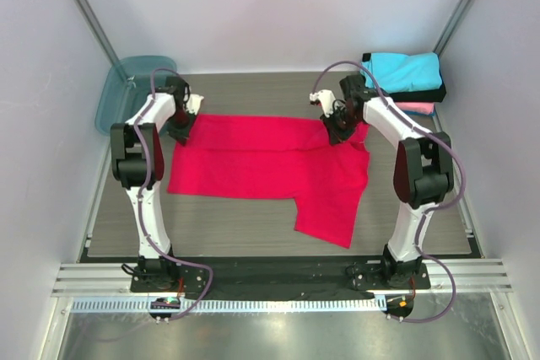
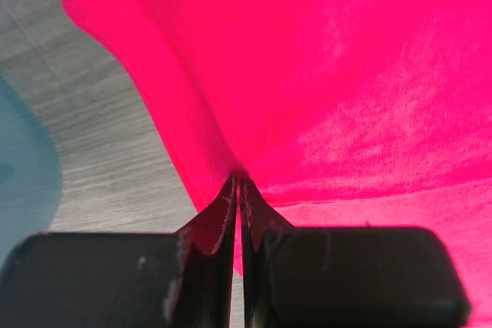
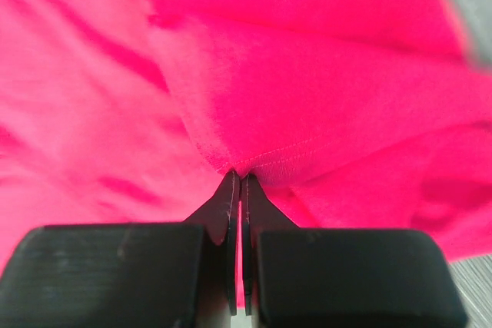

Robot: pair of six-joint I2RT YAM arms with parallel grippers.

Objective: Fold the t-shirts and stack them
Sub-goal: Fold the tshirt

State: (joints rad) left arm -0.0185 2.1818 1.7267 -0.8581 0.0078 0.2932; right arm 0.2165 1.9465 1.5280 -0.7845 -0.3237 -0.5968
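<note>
red t-shirt [image 1: 261, 158]: flat across the middle of the tabletop [image 1: 236, 229], long side running left-right. 1 lobe trails toward the near right. My read: not at final folded size yet.
left tool [image 1: 180, 126]: at the shirt's far-left corner, jaws pinched shut on a thin fold of red cloth. Left wrist view shows the cloth tented up into the tips.
right tool [image 1: 336, 130]: at the shirt's far-right edge, jaws closed tight on the cloth right at a stitched hem. Right wrist view shows it bunched at the tips.
why held so: 2 grips well apart on the edge of the folded-over flap keep that edge straight. Looks like straightening the fold already made from the far side toward the near side.
risk: thin pinch on soft knit. 1 side slipping would skew the fold line, and the near-right lobe may drag.
done stack: cyan t-shirt [image 1: 405, 71] on top, black t-shirt [image 1: 428, 95] under it, pink t-shirt [image 1: 415, 108] peeking out on the near side. Sits in the far-right corner, apart from the red one, which leaves the middle as work area.
bin [image 1: 126, 90]: translucent teal, far-left corner by the left wall, near the left tool. Can't tell any contact with the shirt.
tabletop: grey wood-grain, matte.
room: plain white walls [image 1: 253, 6] on 3 sides, 2 slanted metal posts at the far corners, aluminium rail [image 1: 278, 280] along the near edge by both arm bases.
</note>
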